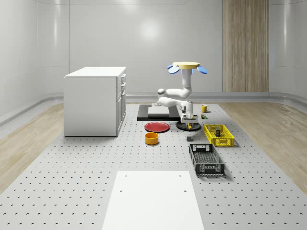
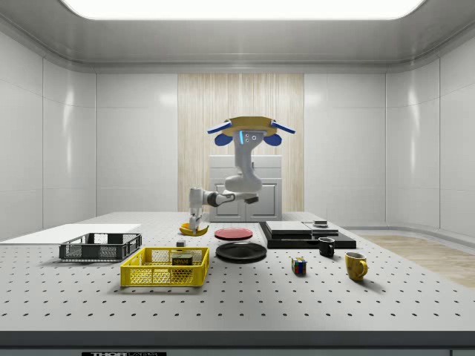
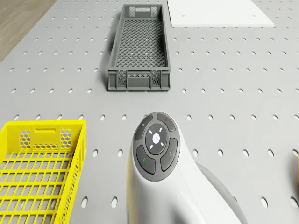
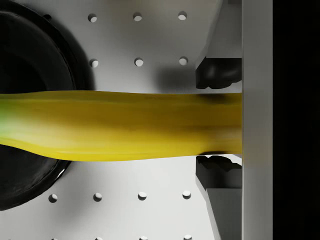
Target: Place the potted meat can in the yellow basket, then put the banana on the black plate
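The hand [image 4: 220, 119] is squeezing the banana [image 4: 120, 125] just above the worktop [image 4: 150, 195], at the black plate's [image 4: 30, 55] edge — the drone [image 1: 187, 66] is hovering above. It should be sliding further over the plate, then lowering gently. The can [image 2: 182, 260] is sitting in the yellow basket [image 2: 165, 275].

I read the whole-scene view as a dial centred on the near plate [image 1: 188, 126], twelve pointing away from the camera.
- Drone [image 1: 187, 66]: hovers above, toward twelve.
- Gripper [image 1: 188, 123]: over the near plate's rim, clamped on the banana [image 4: 120, 125], which hangs clear of the table [image 1: 72, 182].
- Second plate [image 1: 157, 127]: nine, just beside.
- Bowl [image 1: 151, 138]: eight.
- Slab [image 1: 158, 112]: eleven.
- Cabinet [image 1: 93, 100]: ten, well apart.
- Mug [image 1: 204, 109]: one.
- Basket [image 1: 219, 135]: four, meat can [image 1: 217, 132] inside.
- Crate [image 1: 206, 159]: five, nearer the camera than the basket.
- Flat sheet [image 1: 153, 199]: seven, nearest the camera.
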